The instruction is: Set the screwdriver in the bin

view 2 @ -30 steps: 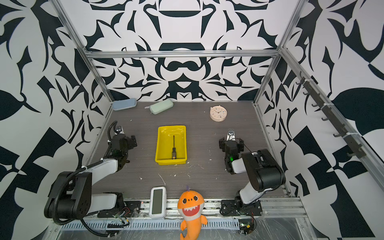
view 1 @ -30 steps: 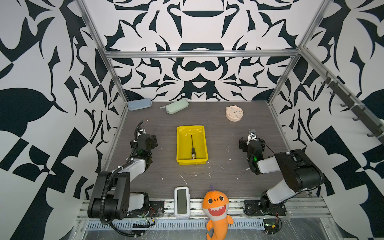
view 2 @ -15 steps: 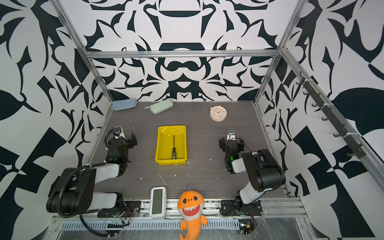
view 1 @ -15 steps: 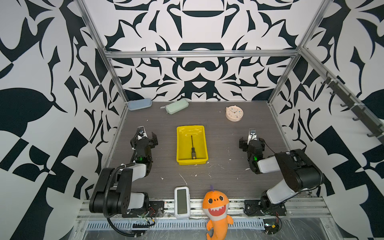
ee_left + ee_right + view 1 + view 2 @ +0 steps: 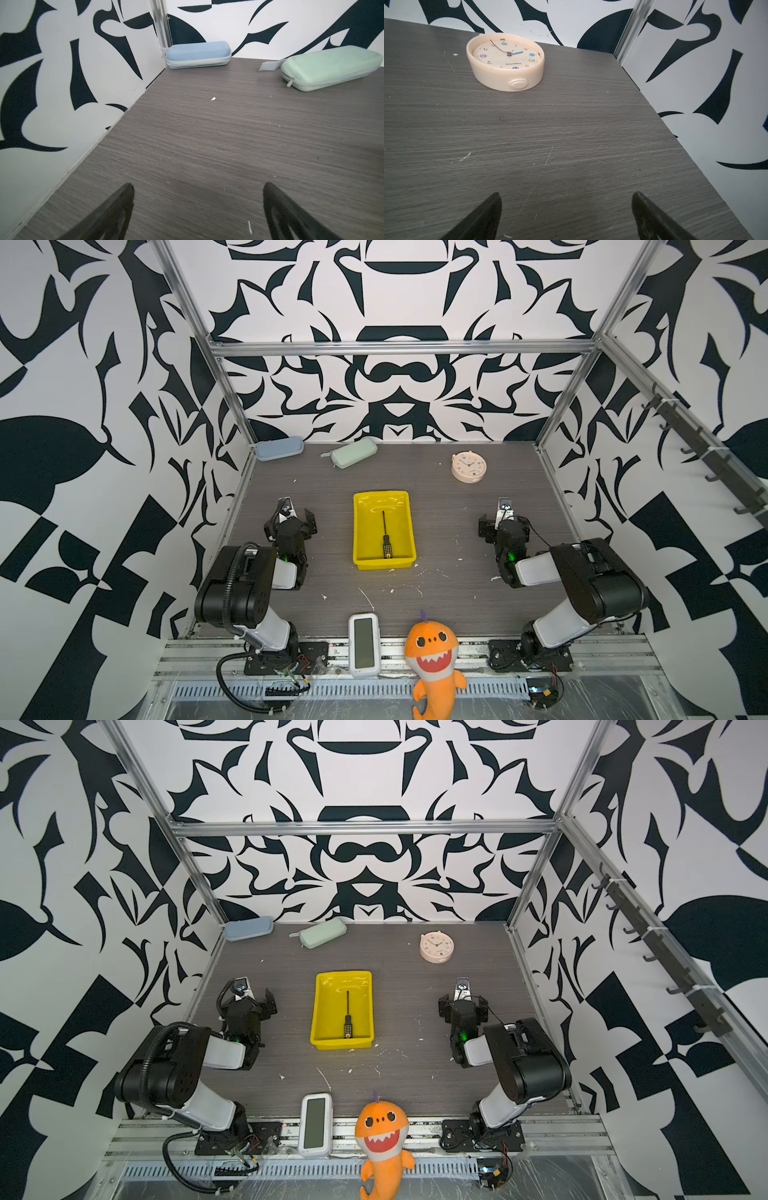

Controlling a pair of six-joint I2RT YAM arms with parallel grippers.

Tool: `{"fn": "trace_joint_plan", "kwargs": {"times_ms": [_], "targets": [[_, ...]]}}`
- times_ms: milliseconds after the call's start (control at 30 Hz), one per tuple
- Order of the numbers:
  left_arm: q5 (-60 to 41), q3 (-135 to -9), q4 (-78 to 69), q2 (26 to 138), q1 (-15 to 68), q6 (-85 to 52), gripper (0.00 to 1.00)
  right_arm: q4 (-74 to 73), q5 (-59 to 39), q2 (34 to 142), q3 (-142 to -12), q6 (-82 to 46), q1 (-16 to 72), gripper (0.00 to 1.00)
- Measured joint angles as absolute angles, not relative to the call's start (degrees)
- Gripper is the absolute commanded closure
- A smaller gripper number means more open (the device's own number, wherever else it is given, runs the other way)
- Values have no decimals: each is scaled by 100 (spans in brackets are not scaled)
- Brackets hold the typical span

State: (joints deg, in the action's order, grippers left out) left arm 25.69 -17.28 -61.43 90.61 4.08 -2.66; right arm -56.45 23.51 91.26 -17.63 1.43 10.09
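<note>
Since the screwdriver (image 5: 387, 547) already lies in the bin (image 5: 400, 522), you see the left fingers (image 5: 116, 212) and right fingers (image 5: 481, 216) spread wide, empty, parked either side.

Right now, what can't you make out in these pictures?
screwdriver: tip shape too small in both top views; outside both wrist views.
left gripper: finger bases cut off by the left wrist frame edge.
right gripper: same in the right wrist view.
shark toy: tail cut off by the edge in both top views.
</note>
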Motion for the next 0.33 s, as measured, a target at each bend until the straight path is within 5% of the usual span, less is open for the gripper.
{"fn": "trace_joint_plan", "kwargs": {"times_ms": [333], "targets": [[2545, -1741, -6034, 9061, 375, -276, 1, -5435, 1872, 9126, -1839, 121, 823, 0]]}}
